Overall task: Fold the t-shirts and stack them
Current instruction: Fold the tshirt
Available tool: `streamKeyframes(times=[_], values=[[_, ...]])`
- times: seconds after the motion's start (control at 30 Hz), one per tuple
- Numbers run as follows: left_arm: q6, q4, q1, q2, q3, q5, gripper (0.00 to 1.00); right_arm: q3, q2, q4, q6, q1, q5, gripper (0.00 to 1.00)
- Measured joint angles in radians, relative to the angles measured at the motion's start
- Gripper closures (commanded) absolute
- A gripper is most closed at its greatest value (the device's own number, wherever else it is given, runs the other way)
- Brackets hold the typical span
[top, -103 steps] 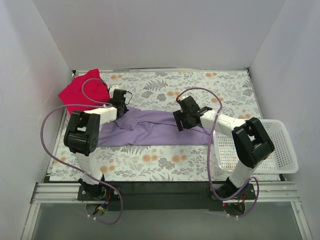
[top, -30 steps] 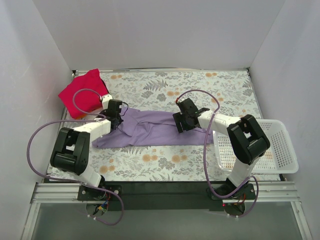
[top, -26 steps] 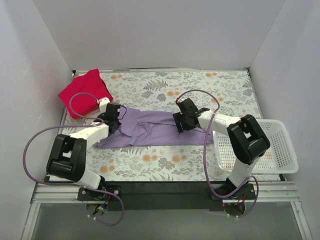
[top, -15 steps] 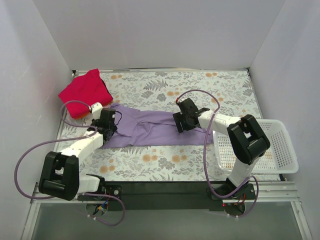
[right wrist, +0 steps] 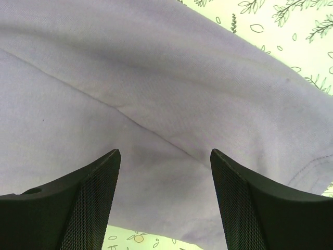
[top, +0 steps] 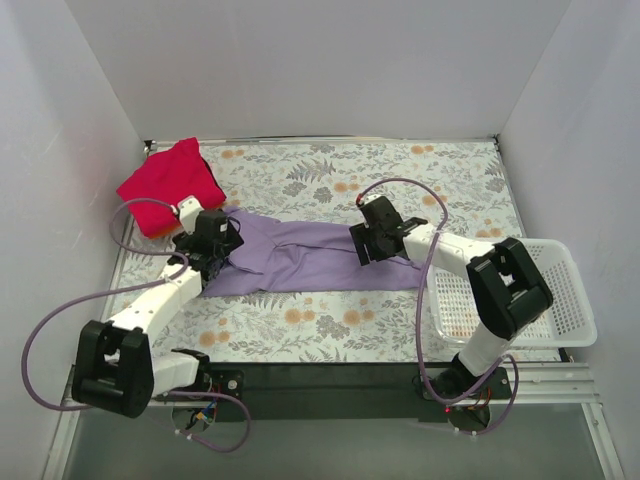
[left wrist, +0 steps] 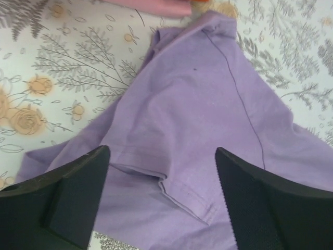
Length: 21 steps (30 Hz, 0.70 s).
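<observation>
Lavender cloth, the purple t-shirt (top: pixel 300 262) lies stretched in a long rumpled band across the middle of the floral tabletop (top: pixel 400 180), while the red t-shirt (top: pixel 168 185) sits folded in the far left corner. Left claw (top: pixel 213 248) hangs over the band's left end, right claw (top: pixel 370 245) over its right half. Left wrist view: jaws spread wide, gripping nothing, a seamed sleeve and hem below. Right wrist view: jaws likewise apart and empty above smooth cloth crossed by one seam
</observation>
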Motion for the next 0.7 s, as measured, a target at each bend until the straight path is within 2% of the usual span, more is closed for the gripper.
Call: streamKeyframes(times=[0.1,0.43,0.7], values=[[0.001,0.027,-0.016,0.087,0.008,0.027,0.10,-0.016,-0.026,-0.003,0.003,0.000,0.011,0.36],[-0.002,0.160,-0.089,0.253,0.013,0.188,0.08,-0.068,-0.048,-0.009,0.029,0.000,0.040,0.37],[0.029,0.264,-0.102,0.483,0.158,0.192,0.07,-0.128,-0.060,0.022,0.056,0.026,0.051,0.37]])
